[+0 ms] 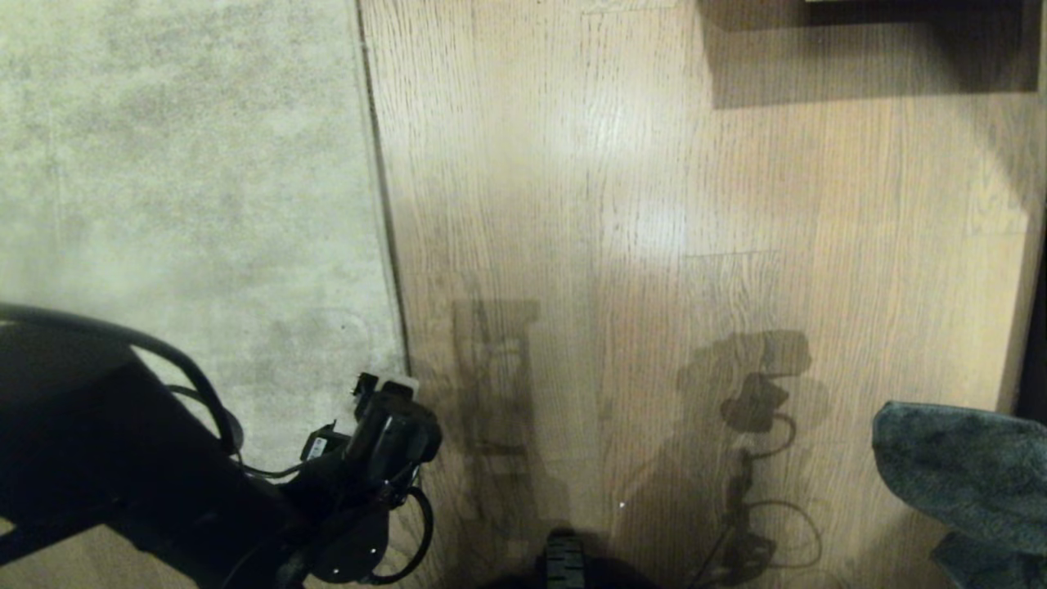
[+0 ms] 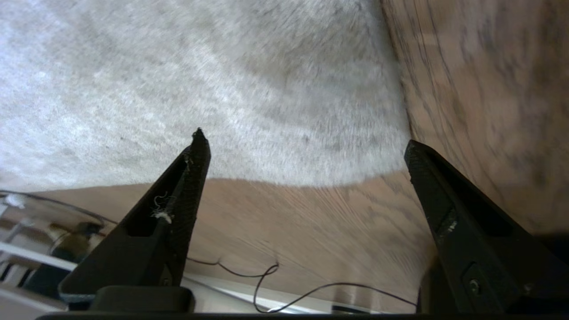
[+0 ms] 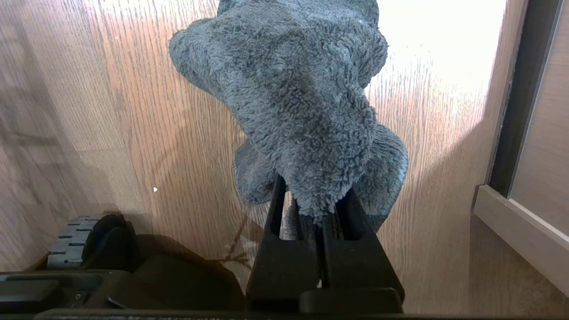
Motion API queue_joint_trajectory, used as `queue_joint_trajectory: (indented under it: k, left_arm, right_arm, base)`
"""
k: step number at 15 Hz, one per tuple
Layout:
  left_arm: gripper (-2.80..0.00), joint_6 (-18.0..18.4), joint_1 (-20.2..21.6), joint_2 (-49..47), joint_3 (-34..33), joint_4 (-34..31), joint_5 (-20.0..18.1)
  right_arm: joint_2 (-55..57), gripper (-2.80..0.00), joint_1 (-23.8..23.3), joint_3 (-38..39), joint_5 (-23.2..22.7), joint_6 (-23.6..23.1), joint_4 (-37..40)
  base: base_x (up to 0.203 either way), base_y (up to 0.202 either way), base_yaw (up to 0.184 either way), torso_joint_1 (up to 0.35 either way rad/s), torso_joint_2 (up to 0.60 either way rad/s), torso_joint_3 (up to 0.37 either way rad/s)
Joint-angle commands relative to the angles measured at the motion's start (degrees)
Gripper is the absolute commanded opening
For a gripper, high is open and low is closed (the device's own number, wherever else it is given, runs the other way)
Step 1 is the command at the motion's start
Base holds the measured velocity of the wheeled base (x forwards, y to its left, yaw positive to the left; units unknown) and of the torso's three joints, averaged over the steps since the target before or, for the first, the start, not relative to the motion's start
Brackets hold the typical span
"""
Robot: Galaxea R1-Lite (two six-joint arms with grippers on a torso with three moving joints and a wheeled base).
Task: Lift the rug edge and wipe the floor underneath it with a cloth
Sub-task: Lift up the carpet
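Grey-beige rug (image 1: 180, 188) lies flat, its long edge running away from the robot.

I think I am in a home room: light brown wood-plank floor (image 1: 654, 204), a large pale grey-beige short-pile rug (image 1: 180, 180), a pale skirting board (image 3: 515, 231).

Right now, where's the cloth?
The cloth is clamped in the right gripper, hanging above bare floor; in the head view it sits at the lower right edge, far from the rug.
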State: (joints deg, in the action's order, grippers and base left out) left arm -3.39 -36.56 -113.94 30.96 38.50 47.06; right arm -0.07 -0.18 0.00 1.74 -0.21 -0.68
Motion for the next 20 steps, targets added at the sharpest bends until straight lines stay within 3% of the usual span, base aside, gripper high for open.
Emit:
queue_joint_trajectory:
  k: [1, 3, 9, 12, 20]
  left_arm:
    - [0.00, 0.0, 0.6, -6.0, 3.5, 0.3, 2.2]
    - [0.00, 0.0, 0.9, -9.0, 6.5, 0.3, 5.9]
    - [0.00, 2.1, 3.0, -13.2, 9.9, 1.8, 9.0]
    - [0.00, 4.0, 3.5, -16.7, 10.9, 8.0, 10.2]
    - [0.00, 16.8, 5.9, -21.3, 8.0, 30.8, 10.3]
  right_arm:
    - [0.1, -2.80, 0.0, 0.0, 0.0, 0.0, 0.0]
    - [0.1, -2.80, 0.0, 0.0, 0.0, 0.0, 0.0]
    - [0.1, -2.80, 0.0, 0.0, 0.0, 0.0, 0.0]
    - [0.1, -2.80, 0.0, 0.0, 0.0, 0.0, 0.0]
    - [0.1, -2.80, 0.0, 0.0, 0.0, 0.0, 0.0]
  base:
    - [0.000, 0.000, 0.000, 0.000, 0.00, 0.000]
    - [0.000, 0.000, 0.000, 0.000, 0.00, 0.000]
    - [0.000, 0.000, 0.000, 0.000, 0.00, 0.000]
    - [0.000, 0.000, 0.000, 0.000, 0.00, 0.000]
    - [0.000, 0.000, 0.000, 0.000, 0.00, 0.000]
